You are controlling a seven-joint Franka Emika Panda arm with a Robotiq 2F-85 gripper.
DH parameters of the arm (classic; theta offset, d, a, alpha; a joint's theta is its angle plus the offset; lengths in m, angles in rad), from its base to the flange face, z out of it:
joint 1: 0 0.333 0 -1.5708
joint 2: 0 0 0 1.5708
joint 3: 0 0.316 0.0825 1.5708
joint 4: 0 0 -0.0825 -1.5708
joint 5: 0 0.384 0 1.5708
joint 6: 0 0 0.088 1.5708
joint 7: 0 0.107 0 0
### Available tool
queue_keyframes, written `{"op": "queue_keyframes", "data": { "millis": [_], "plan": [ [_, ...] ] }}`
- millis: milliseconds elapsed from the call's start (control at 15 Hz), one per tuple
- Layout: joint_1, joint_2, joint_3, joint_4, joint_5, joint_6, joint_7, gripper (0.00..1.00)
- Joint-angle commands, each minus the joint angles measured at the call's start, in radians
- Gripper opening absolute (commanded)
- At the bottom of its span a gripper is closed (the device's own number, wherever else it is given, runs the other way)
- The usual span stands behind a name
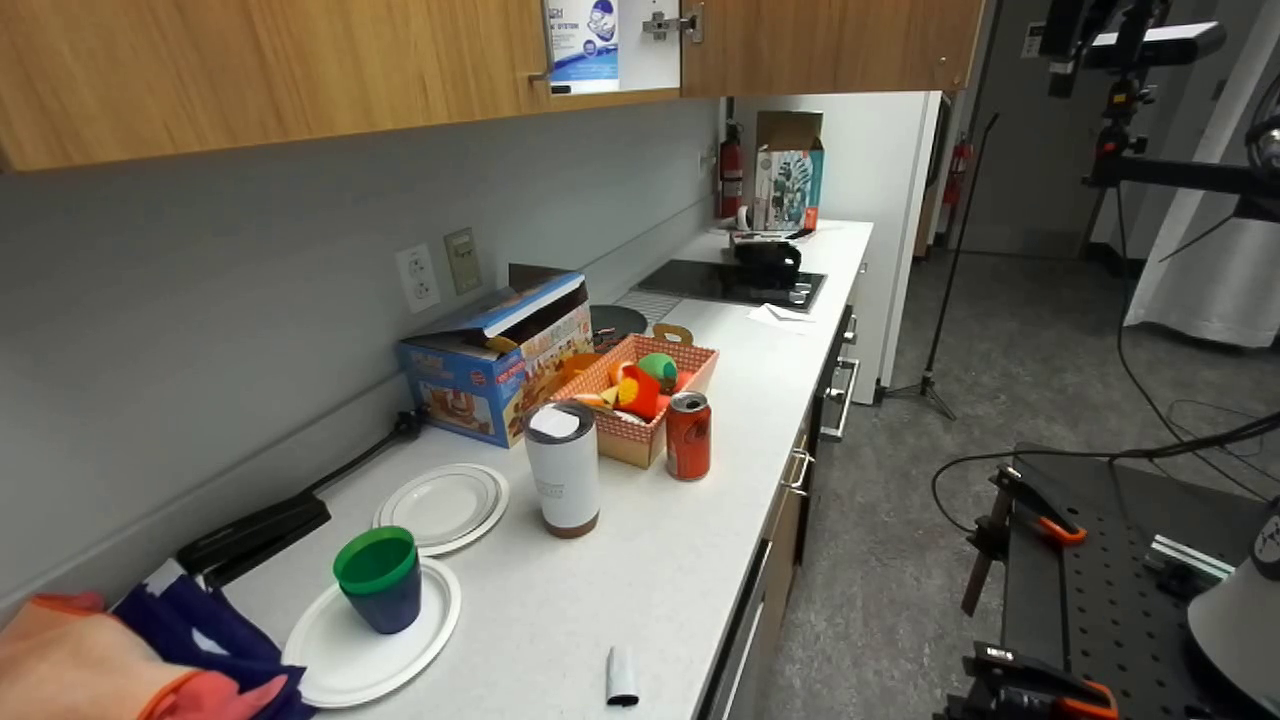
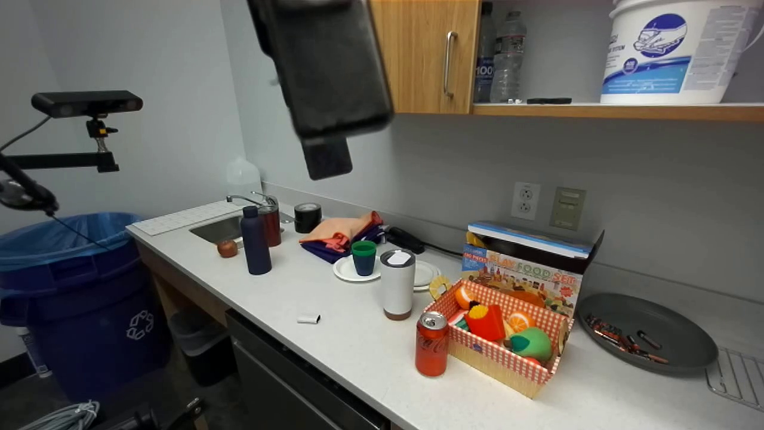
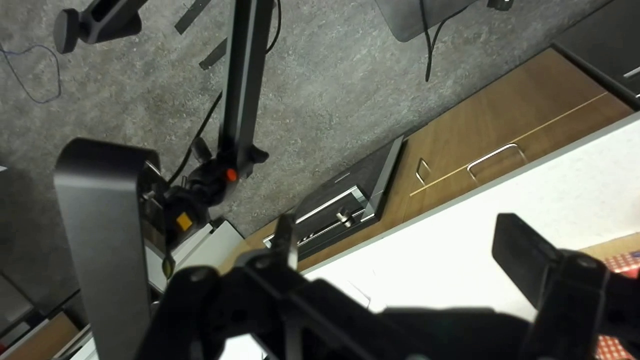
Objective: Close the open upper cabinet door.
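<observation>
Door point(image 1: 840, 45): stands swung out from the upper cabinet point(image 2: 627, 111), along the top edge of an exterior view; not yet closed.
Hinge point(image 1: 672, 24): metal; sits at the door's edge, next to the cabinet's white interior.
Gripper point(image 3: 402, 240): mine; occupies the bottom of the wrist view.
Fingers point(image 3: 522, 260): spread wide apart; I see one left of centre and one at the right, with the counter point(image 3: 450, 260) showing in the gap.
Dark body point(image 2: 331, 71): large, blurred, hanging in from the top of an exterior view; I cannot tell which part of me it is, if any.
Camera point(image 3: 100, 225): grey housing at the left of my wrist view.
Closed door point(image 2: 415, 60): wood, beside the cabinet's exposed space; its handle point(image 2: 447, 64) is upright, near the edge.
Bottles point(image 2: 507, 65): two, upright inside the cabinet, just beside the closed door.
Bucket point(image 2: 668, 60): white, labelled, inside the cabinet, well apart from the bottles.
Flat item point(image 2: 549, 101): dark; lies between bottles and bucket.
Basket point(image 2: 489, 364): on the counter; holds coloured food pieces point(image 2: 486, 322).
Can point(image 2: 431, 346): red, upright, just beside the basket; I cannot tell whether they touch.
Tumbler point(image 1: 565, 475): white, upright, near the basket.
Cups point(image 1: 390, 590): nested, green over blue, on a plate point(image 1: 435, 630).
</observation>
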Motion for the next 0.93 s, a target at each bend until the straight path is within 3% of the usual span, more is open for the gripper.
{"op": "queue_keyframes", "data": {
  "millis": [0,333,867],
  "plan": [
    [-0.003,0.031,-0.014,0.028,-0.008,0.019,0.026,1.0],
    [-0.053,0.123,-0.062,0.145,-0.007,0.107,0.129,1.0],
    [-0.124,0.277,-0.091,0.274,0.008,0.415,0.267,1.0]
  ]
}}
